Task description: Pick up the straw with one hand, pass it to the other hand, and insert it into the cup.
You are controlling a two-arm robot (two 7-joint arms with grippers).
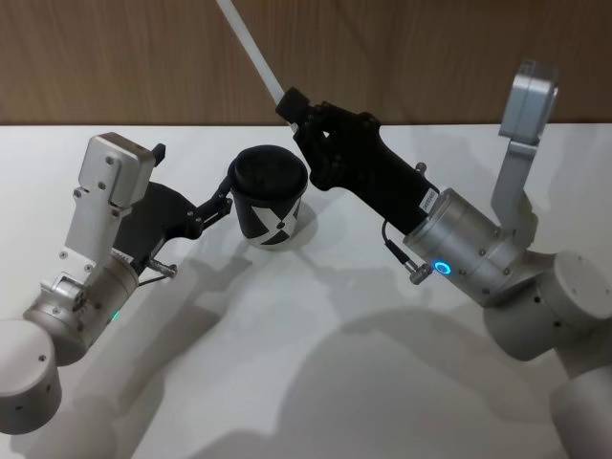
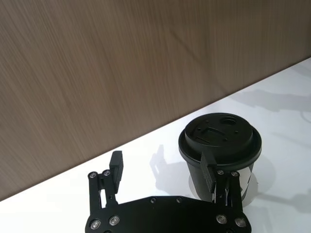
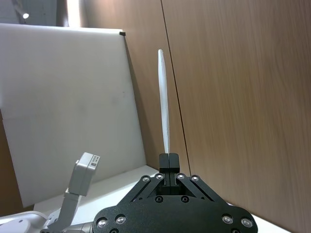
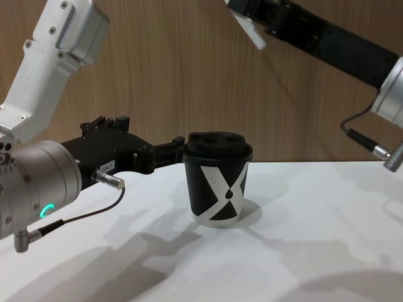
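Noted at left: left gripper (image 1: 192, 175), low over the white table (image 1: 316, 373), reaching in level toward the cup's left side. Released, jaws spread wide, nothing grasped. In the left wrist view, one finger (image 2: 209, 167) set against the cup wall just under the lid rim, the other finger well apart from the cup over bare table. Cannot tell whether that near finger presses or merely touches.

Noted at centre: the cup (image 1: 271, 206), black with a bold white X-like mark, standing upright on the table, white bottom edge down. Black domed lid (image 1: 270, 172) seated on top. Nothing inserted through the lid. Confirmed upright from the side in the chest view (image 4: 217, 189).

Noted right of centre, raised: right gripper (image 1: 290, 102), held above the cup and just behind and to the right of it, arm slanting down to the right toward the silver wrist. Clenched, pads closed on the straw.

The straw (image 1: 251, 53): thin, white, straight, pinched near its lower end, clear of the cup and the table. Long part tilted up and to the left past the top edge of the head view, against the wood-panelled wall (image 1: 449, 48). Short stub below the pads seen in the chest view (image 4: 252, 31), high above the lid and slightly to its right, not touching it.
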